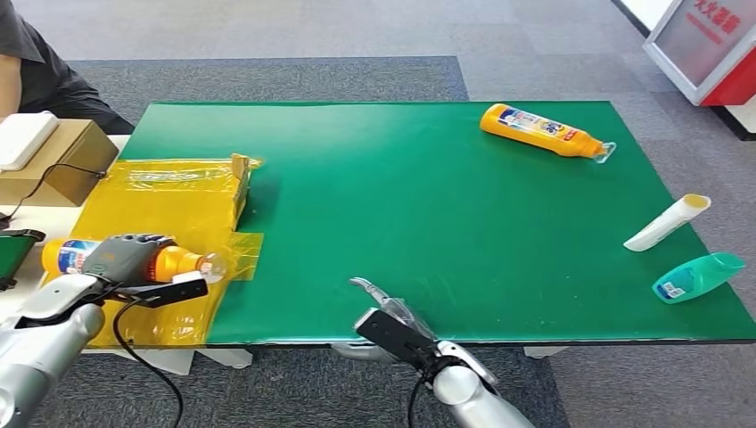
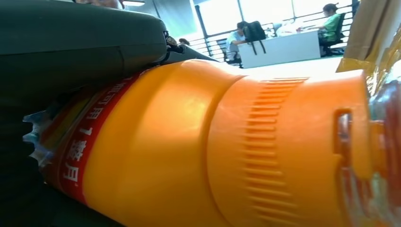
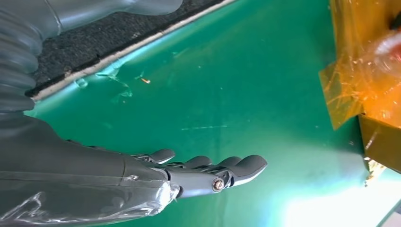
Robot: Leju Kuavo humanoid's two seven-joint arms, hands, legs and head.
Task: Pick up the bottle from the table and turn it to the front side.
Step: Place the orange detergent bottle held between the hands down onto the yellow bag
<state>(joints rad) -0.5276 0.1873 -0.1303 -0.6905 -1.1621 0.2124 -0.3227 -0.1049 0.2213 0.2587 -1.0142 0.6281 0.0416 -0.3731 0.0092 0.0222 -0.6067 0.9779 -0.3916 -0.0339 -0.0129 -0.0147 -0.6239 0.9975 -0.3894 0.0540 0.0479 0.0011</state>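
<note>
Your head view looks forward and down from high on the body across the green-covered table (image 1: 446, 196), both arms entering from below. Your left wrist view sits pressed close against the orange plastic bottle with a ribbed cap (image 2: 213, 151), facing outward toward a bright office. Your right wrist view looks along the grey right hand (image 3: 208, 172) just above the same green table (image 3: 227, 94), sharing the yellow film-wrapped box (image 3: 373, 90) with the head view (image 1: 169, 201).

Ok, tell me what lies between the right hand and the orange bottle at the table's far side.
Head view: only bare green mat lies between the right hand and the far orange bottle.
</note>
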